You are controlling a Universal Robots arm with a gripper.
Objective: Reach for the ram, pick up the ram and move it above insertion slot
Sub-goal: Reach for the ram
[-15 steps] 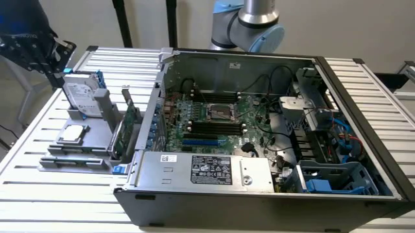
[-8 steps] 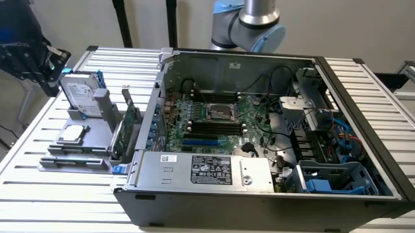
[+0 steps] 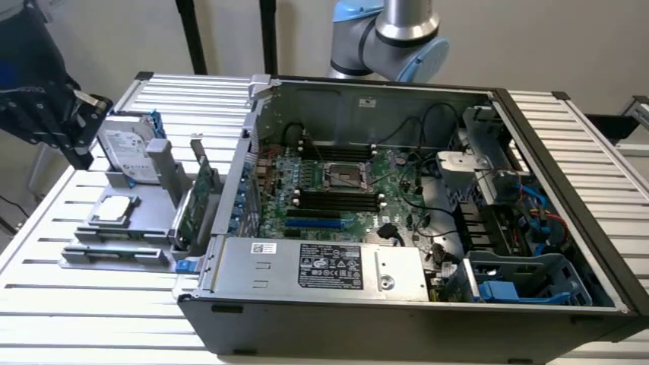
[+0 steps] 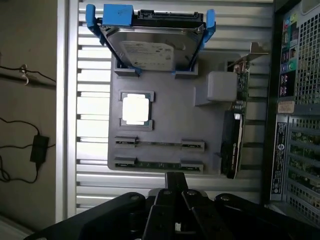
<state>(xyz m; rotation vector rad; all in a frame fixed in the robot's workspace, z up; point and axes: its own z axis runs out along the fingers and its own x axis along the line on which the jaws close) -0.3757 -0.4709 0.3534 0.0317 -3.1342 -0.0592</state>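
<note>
The ram [image 4: 159, 164] is a thin green stick standing on edge between two grey clips at the near end of the grey holder tray [image 4: 170, 125]. In the exterior view the ram [image 3: 114, 251] lies at the tray's front, outside the computer case on the exterior view's left. My gripper [image 4: 175, 181] hangs above the table just off that end of the tray, shut with nothing in it. From outside, the gripper [image 3: 76, 148] hovers by the tray's near end. The insertion slot [image 3: 335, 199] is among the black memory sockets on the motherboard inside the case.
The tray also carries a hard drive [image 4: 152, 47] in a blue frame, a processor chip [image 4: 136, 109] and an upright green expansion card [image 4: 235, 135] next to the case wall. The open case [image 3: 406, 304] holds a power supply, cables and a blue drive bay [image 3: 527, 285].
</note>
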